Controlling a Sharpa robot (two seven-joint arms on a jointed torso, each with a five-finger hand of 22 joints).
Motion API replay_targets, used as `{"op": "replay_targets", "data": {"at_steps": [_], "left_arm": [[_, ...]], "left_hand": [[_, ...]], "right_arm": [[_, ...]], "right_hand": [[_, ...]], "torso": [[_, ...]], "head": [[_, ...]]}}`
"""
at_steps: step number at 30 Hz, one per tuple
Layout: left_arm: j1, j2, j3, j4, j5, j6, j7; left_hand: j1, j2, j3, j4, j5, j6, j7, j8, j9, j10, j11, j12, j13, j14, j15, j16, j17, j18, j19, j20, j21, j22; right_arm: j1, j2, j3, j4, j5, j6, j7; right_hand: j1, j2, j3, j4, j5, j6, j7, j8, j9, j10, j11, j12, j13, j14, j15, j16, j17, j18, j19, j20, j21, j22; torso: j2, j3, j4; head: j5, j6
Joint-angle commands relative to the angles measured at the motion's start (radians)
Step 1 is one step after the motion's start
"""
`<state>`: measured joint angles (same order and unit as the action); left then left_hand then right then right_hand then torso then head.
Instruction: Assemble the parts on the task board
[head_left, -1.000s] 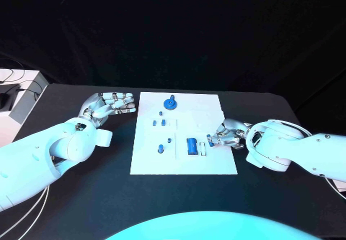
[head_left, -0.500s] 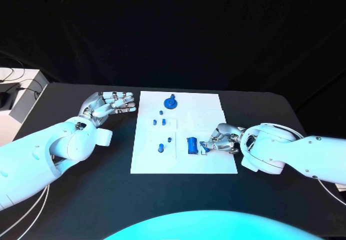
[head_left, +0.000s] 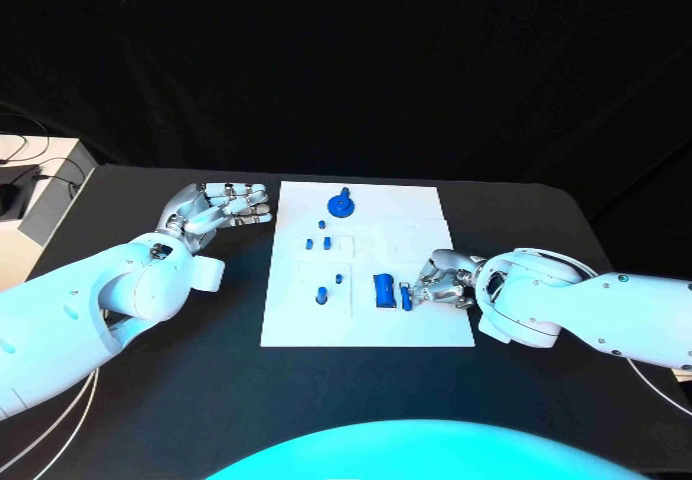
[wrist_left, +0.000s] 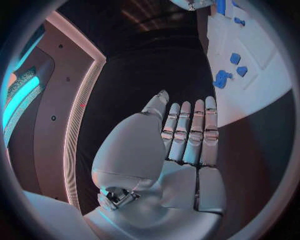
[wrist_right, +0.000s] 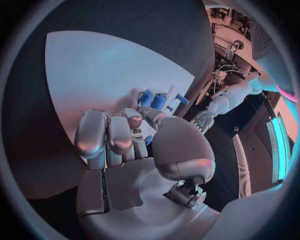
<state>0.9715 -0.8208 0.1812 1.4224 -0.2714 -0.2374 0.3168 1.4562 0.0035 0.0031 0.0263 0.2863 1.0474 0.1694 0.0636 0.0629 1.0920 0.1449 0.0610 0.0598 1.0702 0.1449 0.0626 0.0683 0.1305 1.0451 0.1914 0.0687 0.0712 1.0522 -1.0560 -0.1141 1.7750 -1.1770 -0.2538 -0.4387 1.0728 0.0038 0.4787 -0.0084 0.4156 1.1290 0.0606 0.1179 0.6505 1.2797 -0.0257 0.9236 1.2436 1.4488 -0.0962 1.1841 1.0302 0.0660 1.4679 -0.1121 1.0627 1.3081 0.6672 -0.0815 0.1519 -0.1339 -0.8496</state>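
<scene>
While curled over board (head_left: 418, 330), right hand (head_left: 444, 280).

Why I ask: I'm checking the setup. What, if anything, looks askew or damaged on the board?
Nothing stands out. The task board lies flat and square on the table, the blue parts sit in tidy rows, and the right hand works beside the larger blue part.

A black table (head_left: 361, 400) stands before a black curtain (head_left: 361, 90) that fills the whole back. At the far left edge, a pale cabinet (head_left: 36, 215) carries dark cables (head_left: 29, 155). Bluish light falls over everything.
</scene>
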Motion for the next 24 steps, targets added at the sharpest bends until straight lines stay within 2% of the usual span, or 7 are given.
{"op": "replay_targets", "data": {"at_steps": [1, 8, 13, 16, 18, 19, 24], "left_arm": [[0.000, 0.001, 0.001, 0.003, 0.004, 0.017, 0.005], [0.000, 0.001, 0.001, 0.003, 0.004, 0.016, 0.005], [0.000, 0.001, 0.001, 0.002, 0.004, 0.016, 0.004], [0.000, 0.001, 0.001, 0.002, 0.004, 0.016, 0.004], [0.000, 0.000, 0.001, 0.002, 0.004, 0.016, 0.004], [0.000, 0.000, 0.001, 0.002, 0.004, 0.016, 0.004], [0.000, -0.001, 0.001, 0.001, 0.004, 0.018, 0.002]], "left_hand": [[0.003, -0.006, -0.002, 0.006, 0.002, -0.006, -0.001, -0.002, -0.001, -0.006, 0.004, -0.002, -0.001, -0.009, -0.001, -0.002, 0.000, 0.020, -0.002, 0.007, 0.001, -0.002], [0.003, -0.006, -0.002, 0.006, 0.002, -0.006, -0.001, -0.002, -0.001, -0.006, 0.004, -0.002, -0.001, -0.009, -0.001, -0.002, 0.000, 0.020, -0.002, 0.007, 0.001, -0.002], [0.003, -0.006, -0.002, 0.006, 0.002, -0.006, -0.001, -0.002, -0.001, -0.006, 0.004, -0.002, -0.001, -0.009, -0.001, -0.002, 0.000, 0.020, -0.002, 0.007, 0.001, -0.002], [0.003, -0.006, -0.002, 0.006, 0.002, -0.006, -0.001, -0.002, -0.001, -0.006, 0.004, -0.002, -0.001, -0.009, -0.001, -0.002, 0.000, 0.020, -0.002, 0.007, 0.001, -0.002], [0.003, -0.006, -0.002, 0.006, 0.002, -0.006, -0.001, -0.002, -0.001, -0.006, 0.004, -0.002, -0.001, -0.009, -0.001, -0.002, 0.000, 0.020, -0.002, 0.007, 0.001, -0.002], [0.003, -0.006, -0.002, 0.006, 0.002, -0.006, -0.001, -0.002, -0.001, -0.006, 0.004, -0.002, -0.001, -0.009, -0.001, -0.002, 0.000, 0.020, -0.002, 0.007, 0.001, -0.002], [0.003, -0.006, -0.004, 0.008, 0.002, -0.005, -0.001, -0.002, -0.001, -0.006, 0.004, -0.001, -0.001, -0.010, -0.001, -0.002, 0.000, 0.021, -0.002, 0.007, 0.001, -0.002]], "right_arm": [[-0.007, 0.009, -0.004, 0.000, -0.021, 0.016, -0.002], [-0.008, 0.012, -0.004, -0.005, -0.029, -0.002, 0.002], [-0.008, 0.001, -0.004, -0.001, -0.016, -0.069, 0.035], [-0.008, -0.014, -0.004, 0.006, 0.018, -0.119, 0.084], [-0.008, -0.024, -0.004, 0.012, 0.043, -0.136, 0.114], [-0.008, -0.030, -0.004, 0.016, 0.054, -0.139, 0.128], [-0.008, -0.053, -0.003, 0.031, 0.078, -0.094, 0.167]], "right_hand": [[0.011, 0.004, 0.117, -0.123, 0.006, -0.002, -0.002, 0.003, 0.002, 0.002, -0.007, 0.005, 0.000, 0.002, 0.002, -0.005, 0.000, 0.016, 0.062, 0.005, 0.001, 0.141], [0.014, 0.008, 0.082, -0.121, 0.001, -0.005, -0.002, 0.000, -0.008, 0.004, -0.007, 0.007, -0.001, 0.002, 0.003, -0.006, -0.001, 0.016, 0.063, 0.006, 0.001, 0.141], [0.016, 0.015, -0.154, -0.071, -0.025, 0.004, -0.017, -0.007, -0.040, 0.011, -0.009, 0.017, 0.003, 0.004, 0.003, -0.003, 0.002, 0.016, 0.065, 0.006, 0.002, 0.141], [0.023, 0.021, -0.266, -0.031, -0.111, 0.019, -0.017, -0.015, -0.066, 0.013, -0.009, 0.025, 0.006, 0.005, 0.003, 0.000, 0.003, 0.015, 0.065, 0.005, 0.003, 0.142], [-0.005, -0.011, -0.335, -0.007, -0.105, 0.032, -0.018, -0.010, -0.070, 0.018, -0.009, 0.035, 0.011, 0.005, 0.003, 0.002, 0.005, 0.015, 0.066, 0.005, 0.006, 0.142], [0.000, -0.015, -0.380, 0.003, -0.149, 0.037, -0.020, -0.007, -0.073, 0.019, -0.009, 0.038, 0.013, 0.005, 0.002, 0.004, 0.006, 0.014, 0.066, 0.005, 0.008, 0.143], [0.048, -0.047, -0.496, 0.020, -0.268, 0.058, -0.029, 0.029, -0.055, 0.024, -0.014, 0.051, 0.019, 0.004, -0.001, 0.005, 0.007, 0.014, 0.066, 0.003, 0.010, 0.143]], "torso": [[0.000, 0.0002, -0.0002], [0.000, 0.0003, -0.0001], [0.000, 0.0004, -0.0001], [0.000, 0.0007, 0.0003], [0.000, 0.0009, -0.0002], [0.000, 0.0010, -0.0005], [0.000, 0.0016, -0.0008]], "head": [[0.000, 0.001], [0.000, 0.002], [0.001, 0.004], [0.001, 0.005], [0.000, 0.006], [0.000, 0.006], [-0.001, 0.007]]}}
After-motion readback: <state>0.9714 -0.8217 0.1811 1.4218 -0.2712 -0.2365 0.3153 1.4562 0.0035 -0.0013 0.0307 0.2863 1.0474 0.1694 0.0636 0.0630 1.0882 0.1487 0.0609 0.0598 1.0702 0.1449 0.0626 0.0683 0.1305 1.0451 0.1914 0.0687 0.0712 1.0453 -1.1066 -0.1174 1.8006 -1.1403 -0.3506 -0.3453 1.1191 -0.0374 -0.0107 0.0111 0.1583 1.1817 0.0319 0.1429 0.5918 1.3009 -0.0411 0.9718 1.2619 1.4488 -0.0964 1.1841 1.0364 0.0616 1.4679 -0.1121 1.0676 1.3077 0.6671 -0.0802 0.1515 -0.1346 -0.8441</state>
